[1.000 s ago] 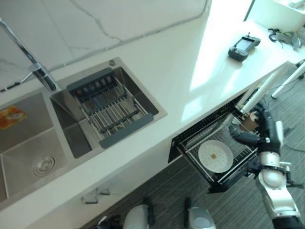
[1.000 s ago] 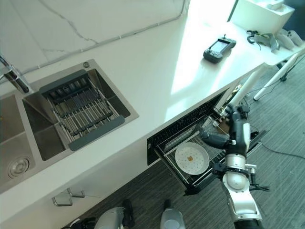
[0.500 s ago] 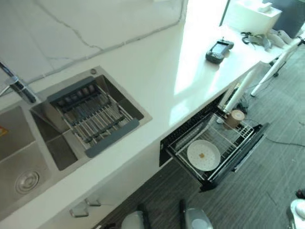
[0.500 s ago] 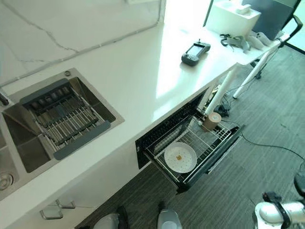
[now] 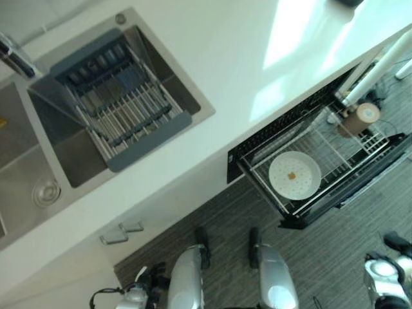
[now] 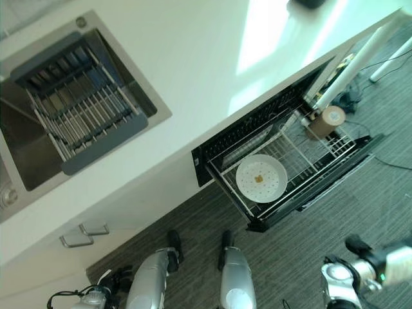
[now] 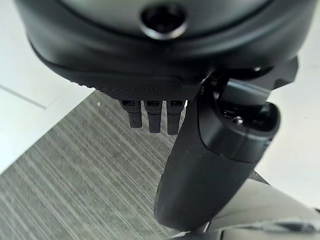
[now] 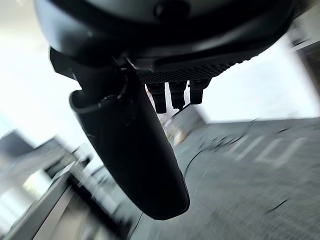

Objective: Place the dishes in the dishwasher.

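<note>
Past the fingers (image 8: 172,96) of the right hand (image 8: 135,150), everything is smeared: only a grey floor (image 8: 250,190) and pale shapes can be made out. The deep part of the dishwasher rack (image 6: 302,161) is hidden under the counter (image 6: 193,71). The sink (image 5: 38,174) is cut off at the edge.

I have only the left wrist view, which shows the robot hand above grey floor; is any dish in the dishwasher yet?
Observer: Yes, a white round plate lies flat in the pulled-out wire dishwasher rack.
Operator: Is anything else in that rack?
Observer: A brown cylindrical cup stands at its right end.
Operator: Is the right robot hand holding anything?
Observer: No, the right robot hand is open and empty.
</note>
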Tool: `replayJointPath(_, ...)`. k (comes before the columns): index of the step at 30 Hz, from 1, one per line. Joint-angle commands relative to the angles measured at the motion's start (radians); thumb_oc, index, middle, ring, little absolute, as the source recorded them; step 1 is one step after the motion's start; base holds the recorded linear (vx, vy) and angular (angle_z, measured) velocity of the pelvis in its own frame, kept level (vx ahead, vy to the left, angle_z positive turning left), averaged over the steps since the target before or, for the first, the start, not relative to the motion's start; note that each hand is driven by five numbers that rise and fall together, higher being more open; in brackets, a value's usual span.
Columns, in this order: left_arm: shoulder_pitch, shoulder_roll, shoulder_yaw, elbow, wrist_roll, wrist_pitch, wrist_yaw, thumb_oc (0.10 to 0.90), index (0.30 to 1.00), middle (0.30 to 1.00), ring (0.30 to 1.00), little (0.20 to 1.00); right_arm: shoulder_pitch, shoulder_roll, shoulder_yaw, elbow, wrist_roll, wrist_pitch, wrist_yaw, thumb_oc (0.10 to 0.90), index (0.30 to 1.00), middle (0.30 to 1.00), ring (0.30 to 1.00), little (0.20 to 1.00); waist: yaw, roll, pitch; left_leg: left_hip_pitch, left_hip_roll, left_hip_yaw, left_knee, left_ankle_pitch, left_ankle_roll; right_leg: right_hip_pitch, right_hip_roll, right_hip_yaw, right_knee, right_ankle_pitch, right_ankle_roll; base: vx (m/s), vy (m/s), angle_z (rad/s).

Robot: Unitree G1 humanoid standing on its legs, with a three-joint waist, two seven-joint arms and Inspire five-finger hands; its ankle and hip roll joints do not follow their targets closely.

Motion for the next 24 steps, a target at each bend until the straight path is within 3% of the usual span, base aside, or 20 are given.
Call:
replayJointPath(1,0.016,-0.006,0.002,-0.049,-0.042,-0.035,-0.002,0.800,0.900,0.900,0.900,0.900,0.007,-0.139,0.010,-0.046,-0.162,-0.051,0.000,0.800,0.900,0.900,0.900,0.900,0.018,0.002,-0.029,0.111,-0.044,-0.028,-0.039,-0.127,0.022,0.045,0.010,-0.056,0.164,-0.220,-0.052,-0.03,-0.045,0.14)
replayJointPath(6,0.026,0.019,0.009,-0.087,-0.062,-0.042,-0.013,0.800,0.900,0.900,0.900,0.900,-0.108,-0.220,0.127,-0.084,-0.241,-0.100,0.012,0.800,0.900,0.900,0.900,0.900,0.060,0.023,-0.012,0.022,-0.063,-0.059,-0.021,-0.094,0.015,-0.046,-0.024,-0.074,0.272,-0.257,-0.068,0.00,-0.030,0.28)
replayJointPath(10,0.036,0.024,0.028,-0.092,-0.074,-0.050,-0.008,0.800,0.900,0.900,0.900,0.900,-0.176,-0.269,0.148,-0.146,-0.253,-0.154,0.016,0.800,0.900,0.900,0.900,0.900,0.093,0.035,-0.012,-0.032,-0.073,-0.080,0.003,-0.083,0.009,-0.089,-0.036,-0.084,0.326,-0.281,-0.075,0.02,0.008,0.21)
replayJointPath(16,0.033,0.035,0.023,-0.098,0.010,-0.117,0.038,0.800,0.900,0.900,0.900,0.900,-0.284,-0.314,0.190,-0.190,-0.253,-0.171,0.039,0.800,0.900,0.900,0.900,0.900,0.126,0.045,-0.012,-0.066,-0.076,-0.101,0.008,-0.066,-0.004,-0.108,-0.040,-0.091,0.357,-0.300,-0.086,0.04,0.047,0.17)
replayJointPath(20,0.017,0.078,0.007,-0.137,0.119,-0.172,0.116,0.800,0.900,0.900,0.900,0.900,-0.441,-0.352,0.265,-0.211,-0.274,-0.176,0.083,0.800,0.900,0.900,0.900,0.900,0.166,0.058,-0.012,-0.092,-0.086,-0.123,-0.007,-0.042,-0.009,-0.128,-0.045,-0.098,0.381,-0.312,-0.086,0.06,0.119,0.26)
replayJointPath(24,0.009,0.129,-0.012,-0.183,0.180,-0.161,0.166,0.800,0.900,0.900,0.900,0.900,-0.601,-0.370,0.372,-0.210,-0.279,-0.151,0.108,0.800,0.900,0.900,0.900,0.900,0.209,0.072,-0.012,-0.108,-0.098,-0.143,-0.028,-0.022,-0.004,-0.142,-0.055,-0.116,0.402,-0.319,-0.086,0.05,0.103,0.16)
